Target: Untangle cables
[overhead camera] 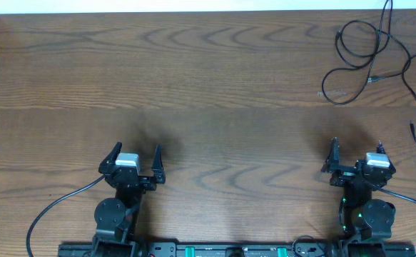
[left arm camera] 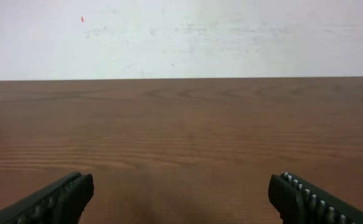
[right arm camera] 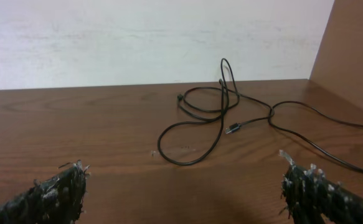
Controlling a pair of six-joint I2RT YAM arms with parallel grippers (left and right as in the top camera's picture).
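Thin black cables [overhead camera: 370, 78] lie in a loose tangle on the brown wood-grain table [overhead camera: 208, 86], at the far right corner, well apart from both arms; several open loops overlap and cross, and one loop stands up off the surface in the right wrist view; the tangle's long axis runs diagonally from the far side toward the near right; single strands trail off the far edge and the right edge of the overhead view; one small plug end [right arm camera: 231, 129] sits inside the tangle, pointing back toward the near left; left gripper [overhead camera: 137, 150] near the front edge, jaws spread wide, nothing between them; right gripper [overhead camera: 357, 146] likewise wide apart and holding nothing, facing the cables; plain white wall [left arm camera: 181, 37] behind the table.
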